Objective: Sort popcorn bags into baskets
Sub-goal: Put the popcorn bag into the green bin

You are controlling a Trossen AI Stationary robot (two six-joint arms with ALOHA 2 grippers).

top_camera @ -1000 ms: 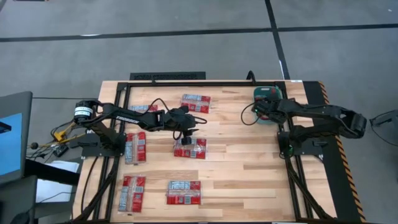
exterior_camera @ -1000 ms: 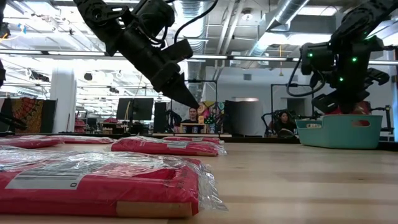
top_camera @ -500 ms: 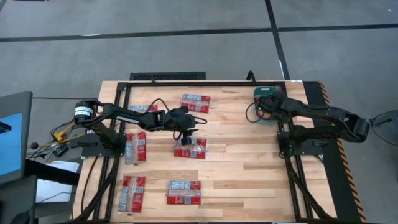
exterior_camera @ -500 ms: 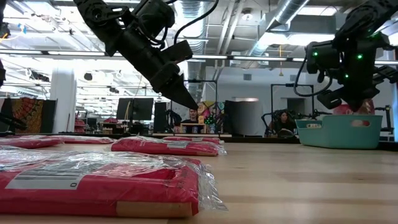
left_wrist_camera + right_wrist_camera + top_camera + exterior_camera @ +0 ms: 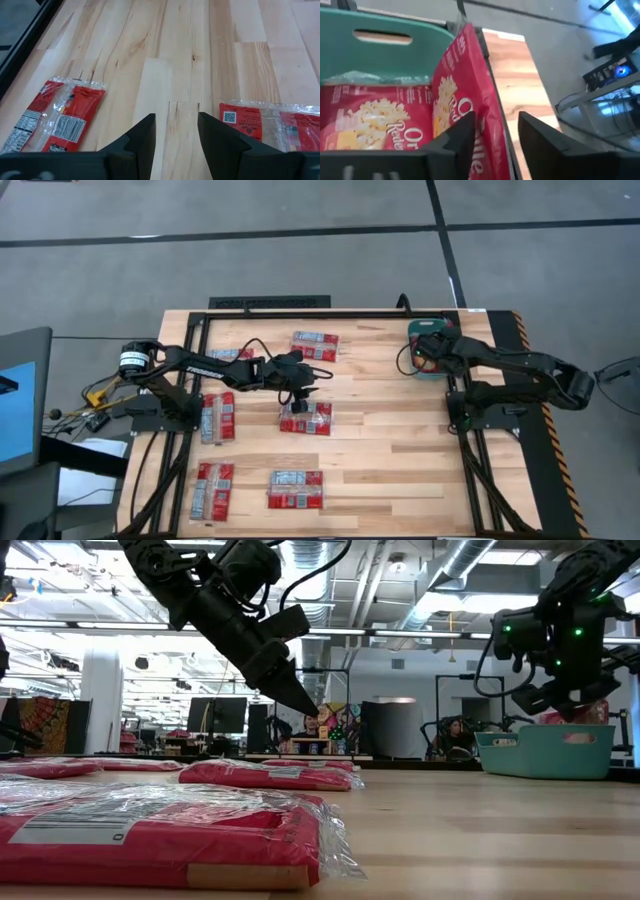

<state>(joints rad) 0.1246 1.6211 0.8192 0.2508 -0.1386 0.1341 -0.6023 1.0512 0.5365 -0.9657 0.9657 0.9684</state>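
Note:
Several red popcorn bags lie flat on the wooden table, among them one (image 5: 305, 418) at mid table and one (image 5: 315, 343) farther back. My left gripper (image 5: 176, 131) hangs open above the table between two bags (image 5: 55, 120) (image 5: 265, 125), with nothing between its fingers. At the far right stands the teal basket (image 5: 428, 328). My right gripper (image 5: 495, 135) is open above it. Inside, one bag (image 5: 375, 120) lies flat and another (image 5: 465, 85) stands on edge, leaning on the basket's side wall. My right gripper stands open at the upright bag's upper edge (image 5: 482, 117), coming in slanting from above. One finger (image 5: 457, 137) overlaps that bag in the picture; I cannot tell whether it touches. The bag rests in the basket against the wall.
More bags lie at the table's left (image 5: 218, 417) and near edge (image 5: 213, 488) (image 5: 297, 489). Black frame rails (image 5: 468, 470) run along the table's sides. Bare wood lies between mid table and the basket. People sit in the room beyond the table (image 5: 312, 730).
My right gripper has rolled a little and opened over the basket, letting go of the red bag, which now leans on edge inside against the wall.

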